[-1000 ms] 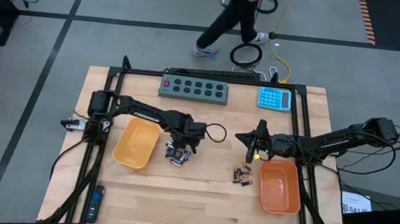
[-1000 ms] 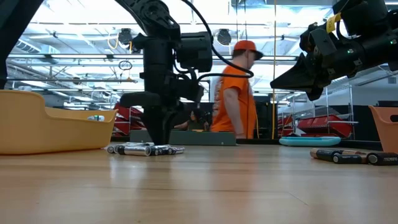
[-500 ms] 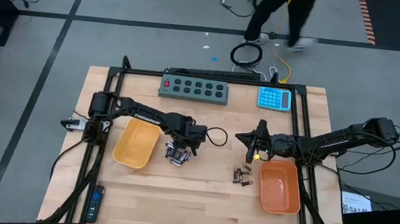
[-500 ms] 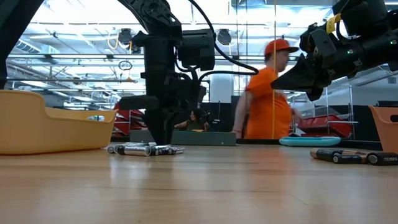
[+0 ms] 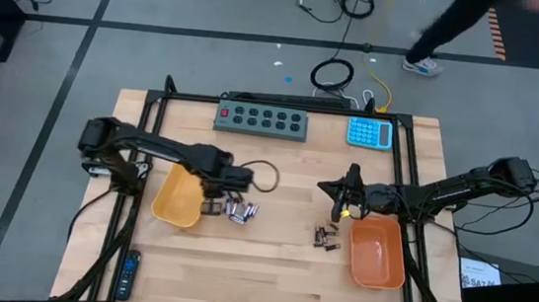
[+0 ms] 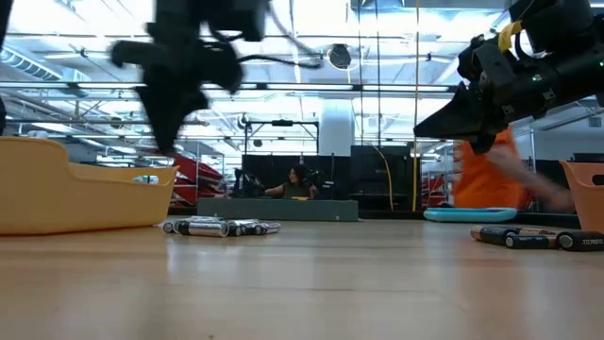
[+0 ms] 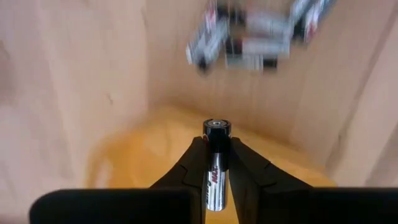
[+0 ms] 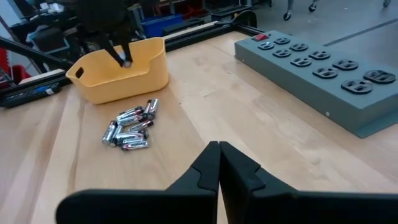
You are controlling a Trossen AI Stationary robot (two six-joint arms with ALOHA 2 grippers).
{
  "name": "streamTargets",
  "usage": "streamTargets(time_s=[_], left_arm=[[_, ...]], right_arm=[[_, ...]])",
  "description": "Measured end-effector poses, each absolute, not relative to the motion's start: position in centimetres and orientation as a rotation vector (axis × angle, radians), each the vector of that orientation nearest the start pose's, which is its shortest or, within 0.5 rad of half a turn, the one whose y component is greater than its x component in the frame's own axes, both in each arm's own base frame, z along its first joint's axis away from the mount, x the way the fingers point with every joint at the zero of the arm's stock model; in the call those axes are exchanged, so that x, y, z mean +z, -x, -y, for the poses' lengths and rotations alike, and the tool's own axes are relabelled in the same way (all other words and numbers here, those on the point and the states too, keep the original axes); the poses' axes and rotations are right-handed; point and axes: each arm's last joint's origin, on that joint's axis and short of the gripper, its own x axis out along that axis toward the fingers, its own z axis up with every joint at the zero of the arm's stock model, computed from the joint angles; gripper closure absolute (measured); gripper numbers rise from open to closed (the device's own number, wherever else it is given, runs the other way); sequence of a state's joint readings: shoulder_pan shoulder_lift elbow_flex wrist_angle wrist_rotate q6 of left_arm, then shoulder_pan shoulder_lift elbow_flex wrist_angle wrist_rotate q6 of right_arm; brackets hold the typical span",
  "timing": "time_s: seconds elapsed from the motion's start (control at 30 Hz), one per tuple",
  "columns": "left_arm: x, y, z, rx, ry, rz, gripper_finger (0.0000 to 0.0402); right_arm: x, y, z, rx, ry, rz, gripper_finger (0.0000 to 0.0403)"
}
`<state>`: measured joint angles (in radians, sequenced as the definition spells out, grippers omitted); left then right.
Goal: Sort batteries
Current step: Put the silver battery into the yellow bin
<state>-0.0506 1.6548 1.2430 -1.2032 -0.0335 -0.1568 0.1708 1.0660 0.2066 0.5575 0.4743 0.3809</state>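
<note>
High view shows the left gripper (image 5: 207, 204) just over the edge of the yellow tray (image 5: 182, 193), with the pile of batteries (image 5: 241, 209) right beside that tray. Low view shows the pile (image 6: 219, 227) lying on the table next to the tray, likely waiting to be picked. Left wrist view shows the fingers pinching one silver battery (image 7: 215, 164) above the tray, probably to drop it in. Right wrist view shows the right gripper (image 8: 219, 148) pressed together, empty, far from the tray.
</note>
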Motion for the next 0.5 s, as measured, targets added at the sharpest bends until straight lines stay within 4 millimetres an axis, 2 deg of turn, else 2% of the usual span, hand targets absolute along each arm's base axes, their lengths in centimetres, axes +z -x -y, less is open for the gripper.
streamTargets(time_s=[0.13, 0.2, 0.27, 0.4, 0.5], left_arm=[[21.1, -25.2, 1.4, 0.214, 0.142, -1.591, 0.0353], [20.0, -24.0, 1.3, 0.278, 0.161, -1.578, 0.0326], [19.7, -23.2, 1.2, 0.306, 0.173, -1.570, 0.0279], [20.6, -23.3, 1.1, 0.306, 0.163, -1.548, 0.0205], [22.5, -24.3, 1.0, 0.330, 0.097, -1.472, 0.0187]], right_arm=[[16.0, -18.6, -2.2, -0.337, -0.277, -0.230, 0.0403], [16.0, -18.6, -2.2, -0.334, -0.278, -0.227, 0.0403], [16.1, -18.6, -2.2, -0.336, -0.278, -0.226, 0.0403], [16.1, -18.6, -2.2, -0.336, -0.280, -0.220, 0.0403], [16.1, -18.6, -2.2, -0.336, -0.283, -0.218, 0.0403]])
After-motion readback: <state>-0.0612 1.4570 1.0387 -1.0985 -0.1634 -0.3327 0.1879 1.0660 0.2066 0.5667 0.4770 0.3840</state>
